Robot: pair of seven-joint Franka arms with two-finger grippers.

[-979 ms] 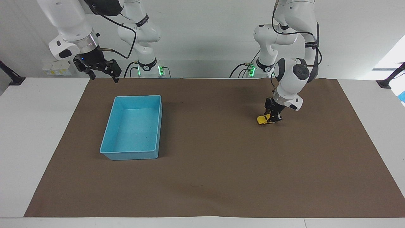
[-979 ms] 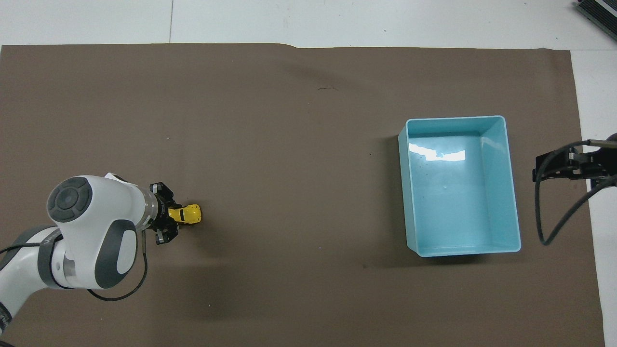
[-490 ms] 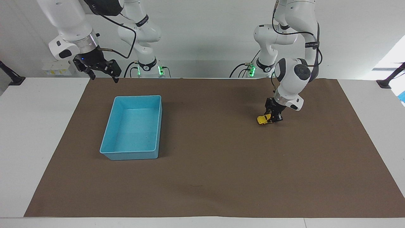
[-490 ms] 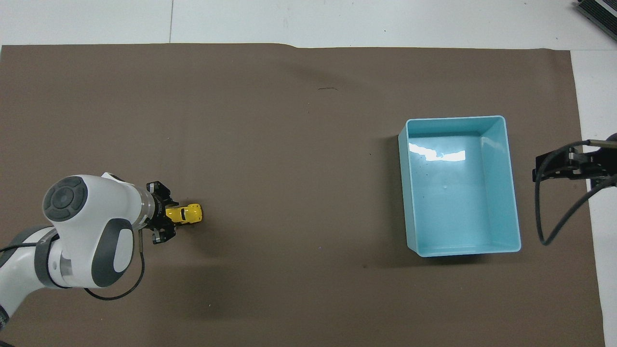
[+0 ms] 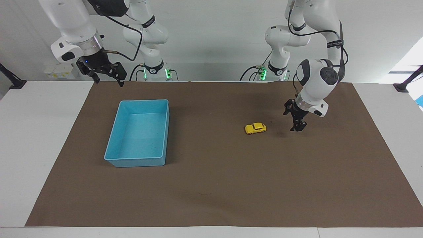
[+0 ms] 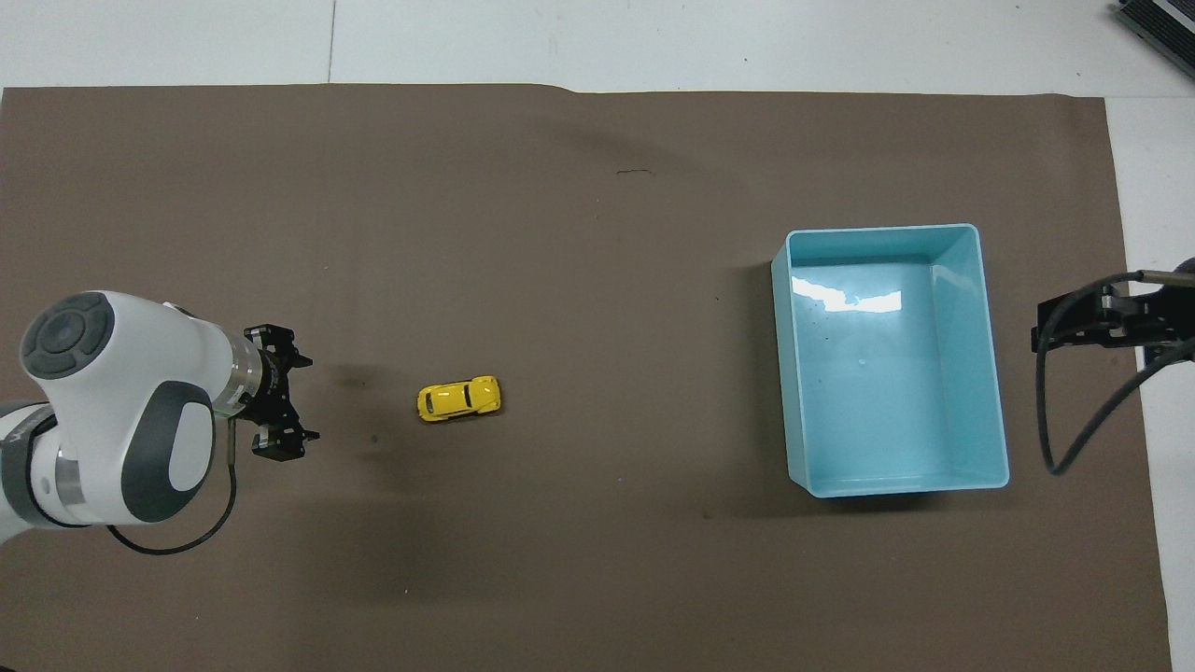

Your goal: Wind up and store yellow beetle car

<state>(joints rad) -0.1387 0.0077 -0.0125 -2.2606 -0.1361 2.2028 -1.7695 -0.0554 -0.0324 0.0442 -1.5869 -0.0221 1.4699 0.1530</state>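
Yellow and glossy, the yellow beetle car (image 5: 255, 128) stands on its wheels on the brown paper mat (image 5: 224, 185), toward the left arm's end of the table and well apart from the blue tray (image 5: 114, 145). Its body is rounded, with dark windows; in the overhead view (image 6: 458, 399) its long side lies along the table's length. No writing can be read on the car, the tray or the mat; the dark bands on the arms carry lettering too small to make out.

Bent sharply at the wrist, the left arm brings the left gripper (image 5: 296, 120) low over the mat just beside the car, on the side toward the arm's own end of the table, and not touching it. Its black fingers stand spread, with nothing between them; the overhead view (image 6: 297, 399) shows the gap plainly.

Waiting at its own end, the right arm holds the right gripper (image 5: 105, 75) raised over the mat's edge beyond the tray, its fingers parted and empty; only its edge shows in the overhead view (image 6: 1092, 322).

Smooth plastic, the rectangular tray has upright walls and rounded corners, and a shiny floor with nothing in it. White table (image 5: 39, 138) shows around the matte mat.
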